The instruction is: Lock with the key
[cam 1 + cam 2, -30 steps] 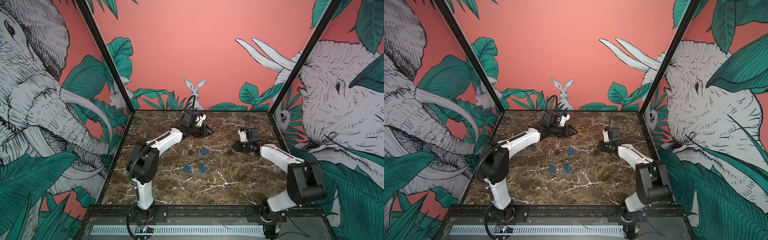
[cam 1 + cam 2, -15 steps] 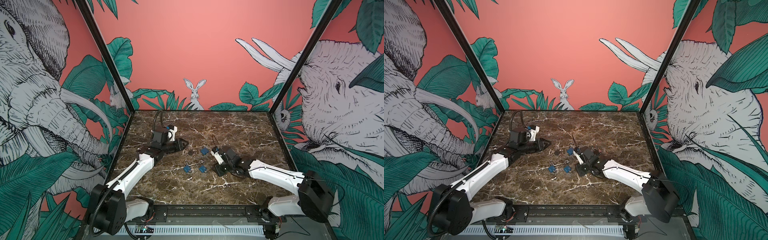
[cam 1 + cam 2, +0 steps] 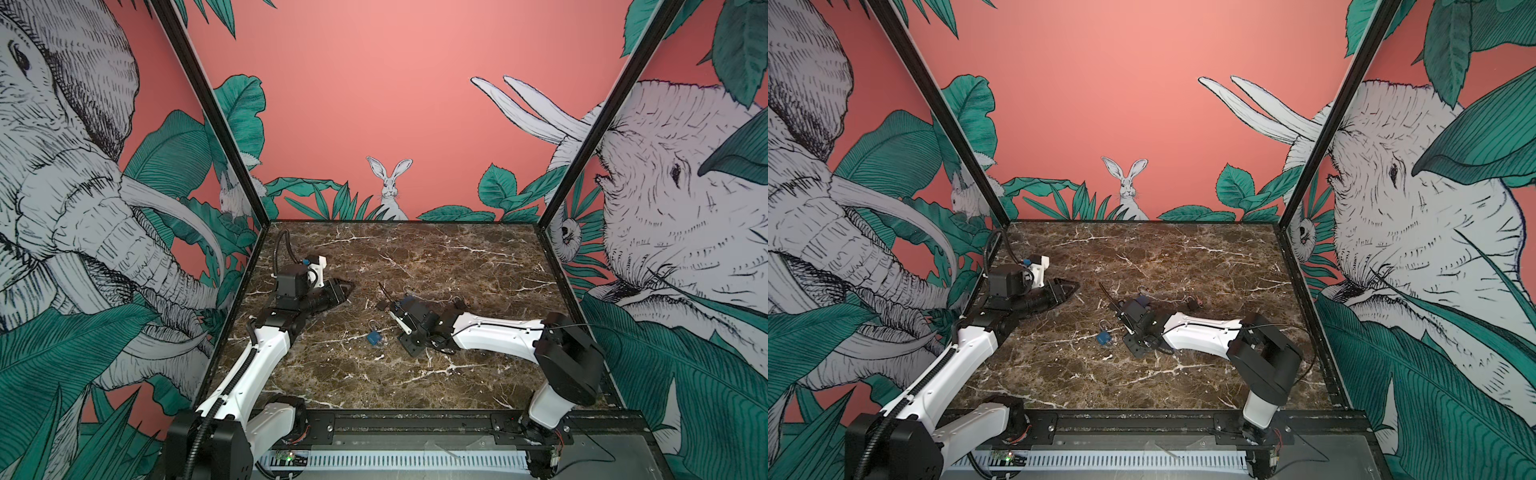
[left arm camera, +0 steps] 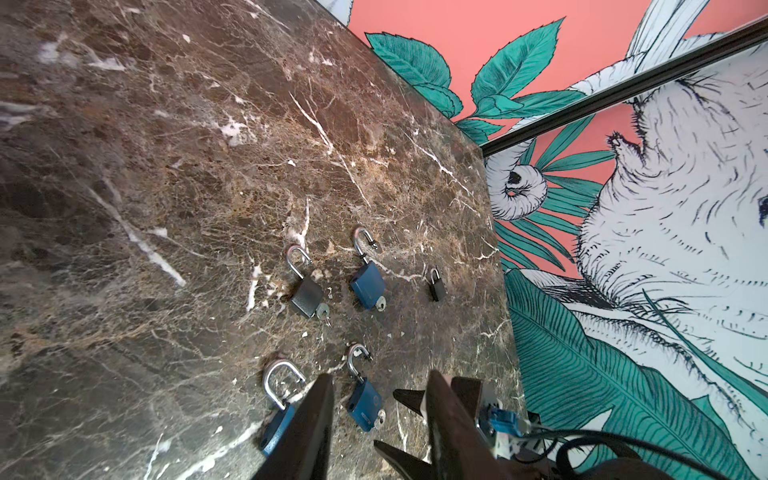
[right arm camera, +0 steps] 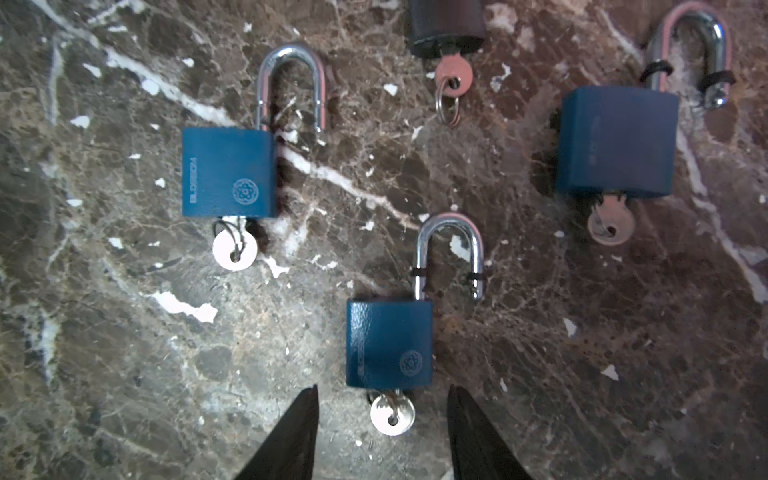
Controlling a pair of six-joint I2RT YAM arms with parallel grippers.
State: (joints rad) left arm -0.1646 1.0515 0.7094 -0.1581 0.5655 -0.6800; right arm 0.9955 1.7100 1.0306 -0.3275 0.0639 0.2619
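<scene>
In the right wrist view a blue padlock (image 5: 388,345) lies flat on the marble, its shackle raised. Its silver key (image 5: 392,413) sticks out of the bottom. My right gripper (image 5: 383,388) is open, one fingertip on each side of that key and touching neither. In both top views the right arm's wrist (image 3: 422,322) hangs over this padlock and hides it. My left gripper (image 3: 343,289) (image 4: 381,374) is open and empty, high over the table's left side and well short of the padlocks.
Other padlocks lie round it: a blue one (image 5: 230,172) (image 3: 375,336) with a key, a bigger blue one (image 5: 617,141) with a key, a black one (image 4: 306,297), and a small shut black one (image 4: 437,286) (image 3: 457,300). The enclosure walls stand close.
The left arm drew back from the table's far middle to the left side. The right gripper swung left over the padlocks, came down, and its jaws spread.
</scene>
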